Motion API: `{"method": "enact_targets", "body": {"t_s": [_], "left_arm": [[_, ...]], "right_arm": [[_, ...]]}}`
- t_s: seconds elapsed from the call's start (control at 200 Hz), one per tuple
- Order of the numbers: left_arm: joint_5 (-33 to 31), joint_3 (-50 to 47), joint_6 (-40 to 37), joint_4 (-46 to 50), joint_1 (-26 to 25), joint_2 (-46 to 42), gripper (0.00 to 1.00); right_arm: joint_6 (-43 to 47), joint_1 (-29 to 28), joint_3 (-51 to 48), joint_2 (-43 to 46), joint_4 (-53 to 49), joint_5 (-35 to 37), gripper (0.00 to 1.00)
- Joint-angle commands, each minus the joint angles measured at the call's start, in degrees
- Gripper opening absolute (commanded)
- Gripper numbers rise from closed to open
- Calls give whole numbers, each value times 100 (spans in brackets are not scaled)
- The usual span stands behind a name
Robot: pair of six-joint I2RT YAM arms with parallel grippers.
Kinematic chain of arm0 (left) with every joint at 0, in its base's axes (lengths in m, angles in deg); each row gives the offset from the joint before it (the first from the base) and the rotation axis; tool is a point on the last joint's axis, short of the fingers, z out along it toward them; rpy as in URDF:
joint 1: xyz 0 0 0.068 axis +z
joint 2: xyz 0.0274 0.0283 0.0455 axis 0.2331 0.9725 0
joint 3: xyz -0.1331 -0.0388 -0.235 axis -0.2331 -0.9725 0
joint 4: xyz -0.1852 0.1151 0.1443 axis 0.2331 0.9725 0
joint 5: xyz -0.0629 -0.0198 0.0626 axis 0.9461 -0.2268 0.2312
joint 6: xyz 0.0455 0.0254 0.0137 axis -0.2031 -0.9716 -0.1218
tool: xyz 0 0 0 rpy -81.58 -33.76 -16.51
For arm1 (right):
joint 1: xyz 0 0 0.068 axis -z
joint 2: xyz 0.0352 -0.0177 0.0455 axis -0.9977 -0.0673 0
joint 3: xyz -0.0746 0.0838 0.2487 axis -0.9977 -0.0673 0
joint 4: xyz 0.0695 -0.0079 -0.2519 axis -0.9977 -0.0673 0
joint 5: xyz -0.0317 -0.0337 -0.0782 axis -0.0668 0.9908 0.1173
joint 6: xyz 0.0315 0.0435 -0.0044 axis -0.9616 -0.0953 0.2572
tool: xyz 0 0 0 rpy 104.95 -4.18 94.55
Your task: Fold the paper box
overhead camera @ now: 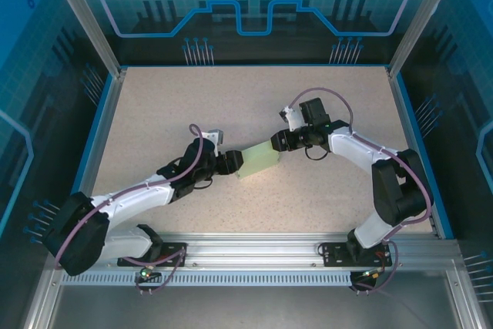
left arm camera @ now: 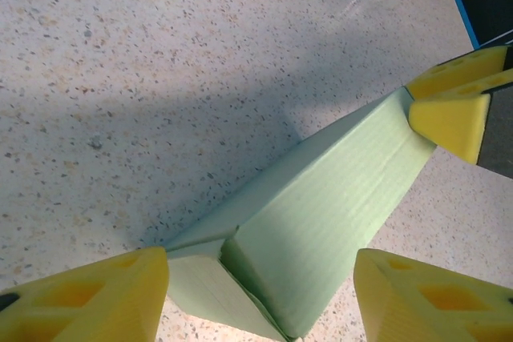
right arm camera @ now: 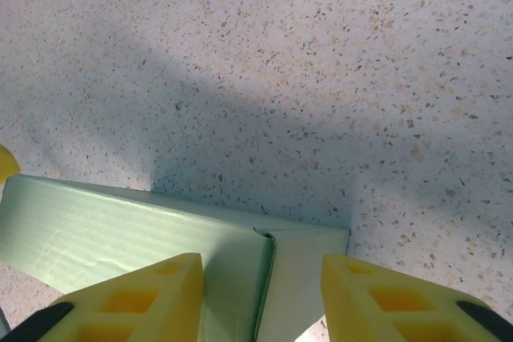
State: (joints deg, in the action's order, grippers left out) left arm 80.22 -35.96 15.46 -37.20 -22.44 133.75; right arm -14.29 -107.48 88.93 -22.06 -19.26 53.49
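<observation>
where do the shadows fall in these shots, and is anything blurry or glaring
top external: even light, sharp all over, hardly any shadow by the paper box on the table; left wrist: a broad soft shadow lies across the table beyond the box, the card's ribbing is crisp, no glare; right wrist: a wide dim band with soft edges crosses the table behind the box

1. The top external camera looked down from behind the arms over the whole tabletop [overhead camera: 192,105].
2. The left wrist camera looked closely past the left claw [left arm camera: 260,266] along the paper box [left arm camera: 321,198].
3. The right wrist camera viewed that box closely from its opposite end.
</observation>
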Motion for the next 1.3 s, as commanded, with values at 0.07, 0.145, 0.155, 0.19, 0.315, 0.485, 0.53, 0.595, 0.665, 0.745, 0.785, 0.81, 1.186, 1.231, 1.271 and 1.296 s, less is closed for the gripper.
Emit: {"method": "enact_targets", "body": {"t_s": [0.07, 0.145, 0.155, 0.19, 0.315, 0.485, 0.53, 0.595, 0.665, 0.745, 0.785, 0.81, 1.186, 1.231, 1.271, 1.296], "left_arm": [[205, -43, 123, -13, -93, 201, 57], [228, -43, 151, -118, -98, 322, 54], [225, -43, 155, -130, -95, 333, 53], [240, -39, 165, -162, -98, 379, 51], [311, -51, 259, -377, -103, 525, 45], [383, -74, 395, -661, -101, 749, 40], [415, -54, 413, -702, -102, 807, 40], [435, -37, 422, -739, -101, 857, 39], [427, -32, 409, -757, -95, 880, 39], [418, -18, 400, -766, -102, 884, 38], [418, -9, 381, -774, -94, 893, 38], [417, -4, 363, -777, -101, 902, 38], [154, 711, 58, -596, 18, 1078, 38], [158, 856, 18, -582, 80, 1153, 38], [162, 985, -23, -553, 140, 1238, 38], [181, 1069, -54, -548, 176, 1291, 38]], "right_arm": [[-16, -37, -161, 53, -367, 241, 44], [11, -45, -153, 99, -387, 187, 45], [19, -45, -154, 107, -389, 178, 45], [29, -42, -156, 149, -390, 136, 46], [-3, -43, -207, 312, -320, -149, 47], [-72, -38, -232, 315, -284, -655, 48], [-82, -32, -248, 344, -301, -680, 48], [-89, -10, -269, 397, -325, -665, 49], [-127, 37, -269, 444, -345, -685, 50], [-188, 54, -257, 474, -345, -765, 51], [-226, 51, -269, 473, -301, -848, 51], [-256, 45, -277, 473, -258, -893, 51], [-783, 16, -92, 475, 551, -1041, 48], [-858, 16, -24, 428, 640, -983, 47], [-895, 26, 80, 357, 673, -897, 47], [-917, 38, 139, 298, 693, -853, 46]]}}
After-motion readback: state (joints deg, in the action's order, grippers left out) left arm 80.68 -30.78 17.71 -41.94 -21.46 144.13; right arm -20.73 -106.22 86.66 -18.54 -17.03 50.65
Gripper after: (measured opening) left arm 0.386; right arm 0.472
